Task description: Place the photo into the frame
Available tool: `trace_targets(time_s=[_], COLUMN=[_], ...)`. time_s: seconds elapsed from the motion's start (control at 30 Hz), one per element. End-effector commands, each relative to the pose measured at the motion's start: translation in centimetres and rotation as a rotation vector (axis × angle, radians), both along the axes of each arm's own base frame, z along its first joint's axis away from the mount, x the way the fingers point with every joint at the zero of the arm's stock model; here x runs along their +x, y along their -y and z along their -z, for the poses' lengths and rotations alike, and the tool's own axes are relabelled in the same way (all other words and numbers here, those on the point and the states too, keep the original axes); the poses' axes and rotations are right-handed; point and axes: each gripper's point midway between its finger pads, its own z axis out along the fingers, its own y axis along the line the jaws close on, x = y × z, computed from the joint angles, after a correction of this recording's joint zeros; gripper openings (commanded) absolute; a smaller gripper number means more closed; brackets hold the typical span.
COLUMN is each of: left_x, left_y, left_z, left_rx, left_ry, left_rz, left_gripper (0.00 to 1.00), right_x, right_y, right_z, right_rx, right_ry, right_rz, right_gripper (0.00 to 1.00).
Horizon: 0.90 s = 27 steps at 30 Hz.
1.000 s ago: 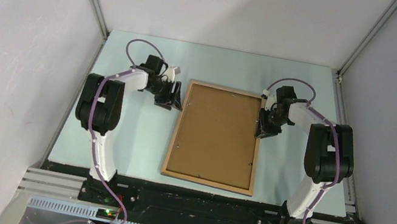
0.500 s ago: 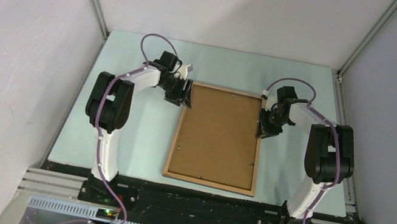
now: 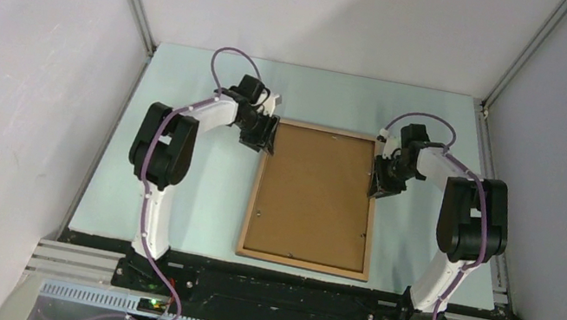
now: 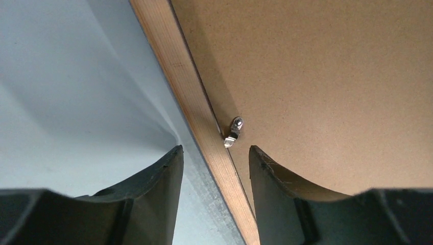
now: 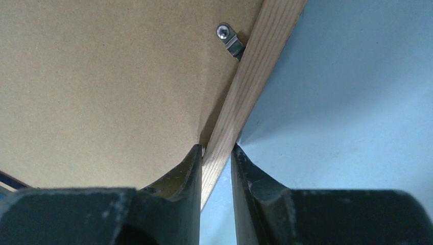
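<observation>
A thin-railed wood-brown rectangular frame (image 3: 301, 264) lies on the pale-blue worktop (image 3: 194, 197); right jaws pinch its right rail (left jaws gape astride the left).

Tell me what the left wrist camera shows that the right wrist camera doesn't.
Only the left wrist view: the left gripper open, its fingers straddling the frame at its left rail with gaps either side, and a metal clip just ahead of them. Only the right wrist view: the right gripper shut on the right rail, with a second clip farther up. Both: a wooden rail, the brown backing board inside it, and the pale blue table outside.
</observation>
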Motion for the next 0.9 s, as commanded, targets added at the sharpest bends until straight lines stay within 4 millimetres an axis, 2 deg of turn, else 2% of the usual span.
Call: trace_targets(time_s=[0.0, 0.23, 0.87], left_x=[0.8, 0.8, 1.1], left_y=[0.7, 1.2, 1.7], left_z=[-0.6, -0.2, 0.6], left_rx=[0.024, 0.05, 0.055], left_ry=[0.04, 0.043, 0.025], left_rz=[0.009, 0.01, 0.007], left_gripper=[0.54, 0.51, 0.34], right_x=[-0.1, -0.2, -0.4], right_y=[0.0, 0.1, 0.0], right_z=[0.0, 0.0, 0.2], right_rx=[0.017, 0.038, 0.078], right_ry=[0.006, -0.007, -0.035], right_rz=[-0.027, -0.016, -0.002], right_gripper=[0.0, 0.0, 0.0])
